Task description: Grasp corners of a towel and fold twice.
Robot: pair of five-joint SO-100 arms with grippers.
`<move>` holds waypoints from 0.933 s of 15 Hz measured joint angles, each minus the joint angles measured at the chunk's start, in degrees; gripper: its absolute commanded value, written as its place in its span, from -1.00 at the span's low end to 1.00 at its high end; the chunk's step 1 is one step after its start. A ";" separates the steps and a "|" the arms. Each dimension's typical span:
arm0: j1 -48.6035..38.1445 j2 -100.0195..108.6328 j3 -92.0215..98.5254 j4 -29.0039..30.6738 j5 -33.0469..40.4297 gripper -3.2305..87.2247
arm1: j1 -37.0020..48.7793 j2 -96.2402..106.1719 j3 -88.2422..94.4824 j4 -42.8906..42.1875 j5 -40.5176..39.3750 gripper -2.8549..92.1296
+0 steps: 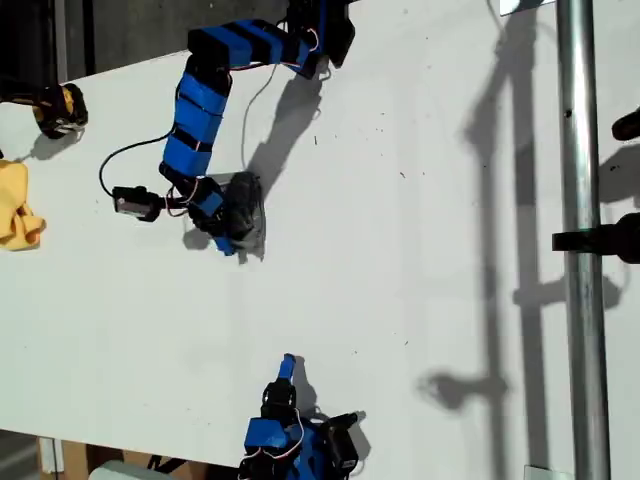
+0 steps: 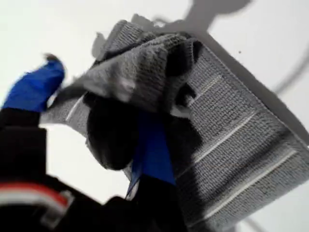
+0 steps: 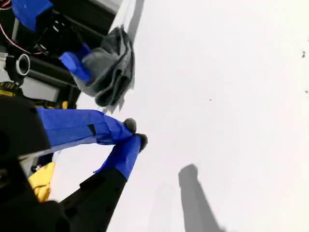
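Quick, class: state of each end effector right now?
My first gripper: closed on a bunched fold of the towel.
My second gripper: closed, holding nothing, apart from the towel.

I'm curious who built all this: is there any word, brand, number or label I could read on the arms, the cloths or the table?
None can be read in any view.
The towel shows only plain white stripes.
My first gripper, my second gripper and the white table bear no lettering.
The yellow cloth is plain.

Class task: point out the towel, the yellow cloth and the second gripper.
towel [image 2: 231,130], first wrist view, striped flat part.
yellow cloth [image 1: 14,205], exterior view, its middle.
my second gripper [image 3: 136,134], second wrist view, between the fingertips.
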 measured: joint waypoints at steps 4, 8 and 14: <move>0.00 0.00 0.00 0.00 -0.44 -0.95 | -0.44 7.47 -0.35 1.76 -2.64 0.19; 0.00 0.00 0.00 0.88 -3.25 -0.81 | 4.57 28.65 5.10 6.59 -2.72 -0.41; 3.96 0.00 0.35 -1.49 -10.72 -0.78 | 10.11 83.85 52.91 16.52 6.86 -0.94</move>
